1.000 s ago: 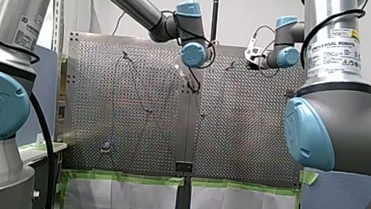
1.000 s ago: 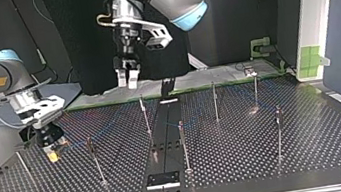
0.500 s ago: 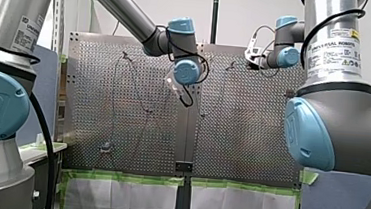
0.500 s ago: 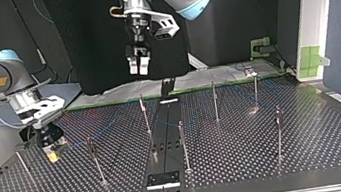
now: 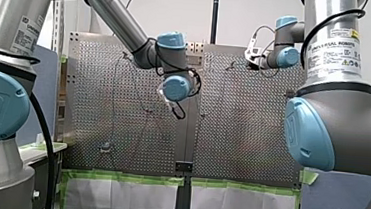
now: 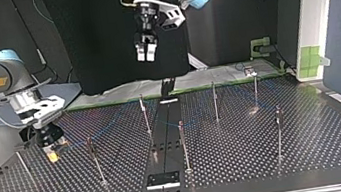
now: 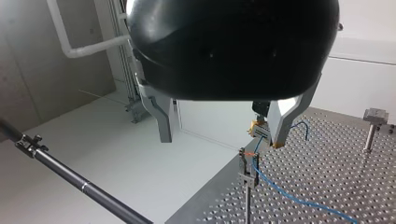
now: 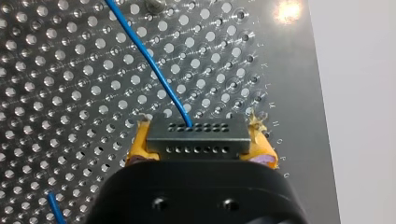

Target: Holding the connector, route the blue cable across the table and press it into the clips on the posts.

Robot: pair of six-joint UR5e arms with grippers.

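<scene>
My right gripper [image 8: 200, 145] pinches the connector [image 8: 197, 138] between its yellow pads [image 8: 136, 148]. The blue cable [image 8: 154, 70] exits the connector's face and runs ahead over the table [image 8: 60, 56]. Table edge sits just beside the gripper on one side, open plate ahead. Connector: grey block, two rows of holes. My left gripper [image 6: 146, 55] hangs high above the posts [image 6: 145, 114], fingers spread, nothing between.

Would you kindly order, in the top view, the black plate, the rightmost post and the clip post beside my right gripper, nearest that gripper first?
1. Clip post: at the view's left, beside my right gripper.
2. Black plate: centre strip, near edge.
3. Rightmost post: far right.
</scene>
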